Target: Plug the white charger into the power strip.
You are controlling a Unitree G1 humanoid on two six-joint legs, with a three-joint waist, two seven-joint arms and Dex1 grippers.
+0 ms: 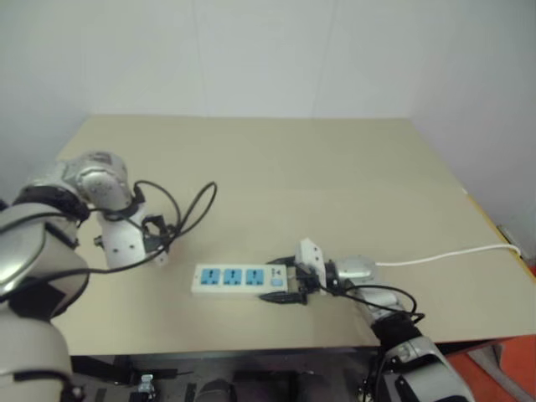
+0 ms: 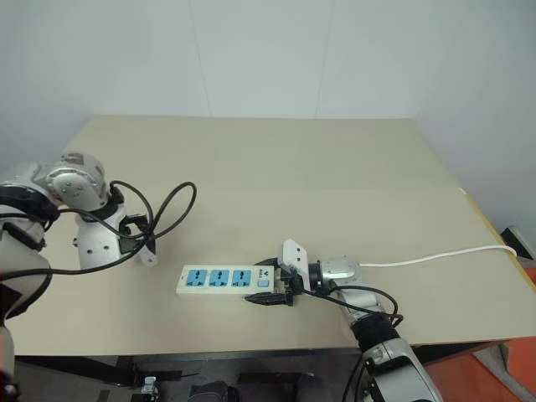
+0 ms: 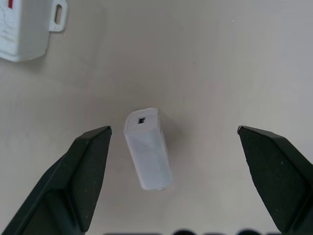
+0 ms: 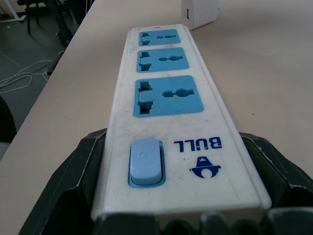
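A tan table [image 1: 335, 184] fills the middle of the head view, set against a white wall. On it, low and just left of centre, lies the power strip [image 1: 233, 278], a flat white bar with three blue outlets, its switch end at the right. A thin white cord [image 1: 452, 254] runs off toward the right edge of the frame. The right gripper [image 1: 283, 283] reaches in from the lower right and has its black fingers [image 4: 73, 186] closed on the switch end of the strip, one against each long side. At the left of the frame the left gripper [image 3: 173, 142] points down at the table with its fingers [image 3: 90, 161] spread wide, holding nothing. The charger [image 3: 146, 148] lies on the table between them, touching neither, just left of the strip's far end.
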